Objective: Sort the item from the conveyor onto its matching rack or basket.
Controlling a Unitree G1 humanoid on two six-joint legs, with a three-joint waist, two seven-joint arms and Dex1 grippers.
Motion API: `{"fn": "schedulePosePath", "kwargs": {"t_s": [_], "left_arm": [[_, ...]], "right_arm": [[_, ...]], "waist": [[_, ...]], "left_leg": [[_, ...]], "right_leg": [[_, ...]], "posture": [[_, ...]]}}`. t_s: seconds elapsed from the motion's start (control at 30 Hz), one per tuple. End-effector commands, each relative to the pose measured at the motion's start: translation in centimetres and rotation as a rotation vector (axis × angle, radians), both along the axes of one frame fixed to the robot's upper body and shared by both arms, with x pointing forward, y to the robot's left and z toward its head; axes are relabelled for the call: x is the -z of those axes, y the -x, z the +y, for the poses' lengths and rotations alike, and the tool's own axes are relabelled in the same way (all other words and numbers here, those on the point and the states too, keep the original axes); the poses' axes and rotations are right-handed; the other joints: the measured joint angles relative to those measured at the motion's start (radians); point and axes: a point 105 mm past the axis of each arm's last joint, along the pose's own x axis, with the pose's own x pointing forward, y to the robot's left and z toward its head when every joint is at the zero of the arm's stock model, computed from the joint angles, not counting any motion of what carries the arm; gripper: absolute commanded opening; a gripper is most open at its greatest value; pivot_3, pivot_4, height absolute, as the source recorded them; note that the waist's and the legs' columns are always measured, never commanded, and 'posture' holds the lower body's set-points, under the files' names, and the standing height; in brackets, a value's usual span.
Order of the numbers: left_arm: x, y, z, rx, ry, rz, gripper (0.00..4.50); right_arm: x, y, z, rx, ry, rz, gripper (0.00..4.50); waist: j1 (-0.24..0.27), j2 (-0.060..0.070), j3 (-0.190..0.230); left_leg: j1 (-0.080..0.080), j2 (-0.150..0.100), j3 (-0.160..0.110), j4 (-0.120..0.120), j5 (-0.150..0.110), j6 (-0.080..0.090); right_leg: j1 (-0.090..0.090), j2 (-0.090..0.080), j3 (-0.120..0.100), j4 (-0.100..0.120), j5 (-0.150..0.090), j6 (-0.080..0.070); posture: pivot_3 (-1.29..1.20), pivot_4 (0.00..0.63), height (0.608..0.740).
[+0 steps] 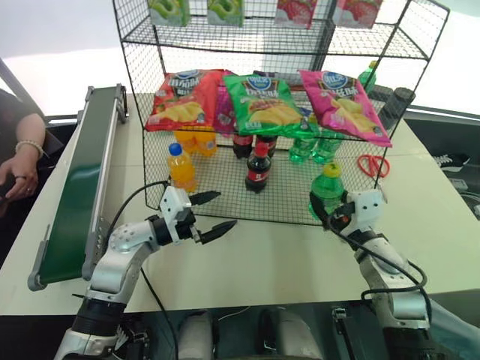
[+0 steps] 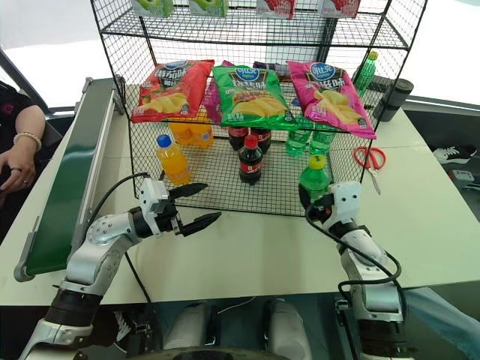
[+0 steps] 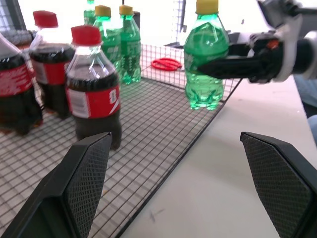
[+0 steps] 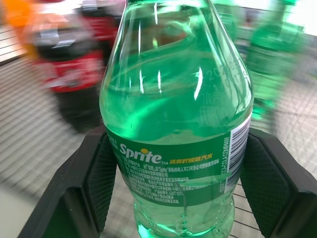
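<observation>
Left hand [image 1: 213, 214]: near left, over the table [image 1: 262, 259], fingers spread wide, holding nothing.
Right hand [image 1: 330, 214]: near right, clamped on the green bottle [image 1: 327, 191] at its label band.
Bottle: upright at the rack's [image 1: 225, 176] near right edge.
Handling: probably light, smooth, slightly squashy; grip mid-body.
Far: more green bottles [image 1: 304, 142].

I see my right gripper [image 2: 315, 202] clamping the clear-green plastic soda bottle [image 2: 314, 180] upright at the black wire-mesh rack [image 2: 225, 184] front edge.
</observation>
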Motion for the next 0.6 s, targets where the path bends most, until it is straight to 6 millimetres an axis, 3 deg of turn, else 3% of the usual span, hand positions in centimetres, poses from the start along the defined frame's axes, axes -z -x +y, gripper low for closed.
{"fn": "schedulePosePath", "kwargs": {"t_s": [0.03, 0.33, 0.6], "left_arm": [[-1.0, 0.5, -0.7, 0.029, 0.025, -0.021, 4.42], [-1.3, 0.7, -1.0, 0.044, 0.024, -0.022, 4.42], [-1.4, 0.6, -1.2, 0.038, 0.033, -0.023, 4.42]], "right_arm": [[-2.0, -1.3, 0.0, 0.020, -0.029, -0.109, 2.99], [-0.7, -4.4, -0.3, 0.076, -0.082, -0.098, 2.99], [-0.2, -5.3, -0.8, 0.097, -0.110, -0.097, 2.99]], "waist": [[0.002, 0.001, 0.000], [0.003, 0.001, 0.001], [0.003, 0.002, 0.000]], "left_leg": [[0.000, 0.000, 0.000, 0.000, 0.000, 0.000], [0.000, 0.000, 0.001, 0.000, 0.000, 0.000], [0.000, -0.001, 0.001, 0.000, 0.000, 0.000]], "right_leg": [[0.000, 0.000, 0.000, 0.000, 0.000, 0.000], [0.000, 0.000, 0.000, 0.000, 0.000, 0.000], [0.001, -0.001, 0.001, 0.001, 0.000, 0.000]], "posture": [[0.00, 0.150, 0.735], [0.00, 0.150, 0.735], [0.00, 0.150, 0.735]]}}
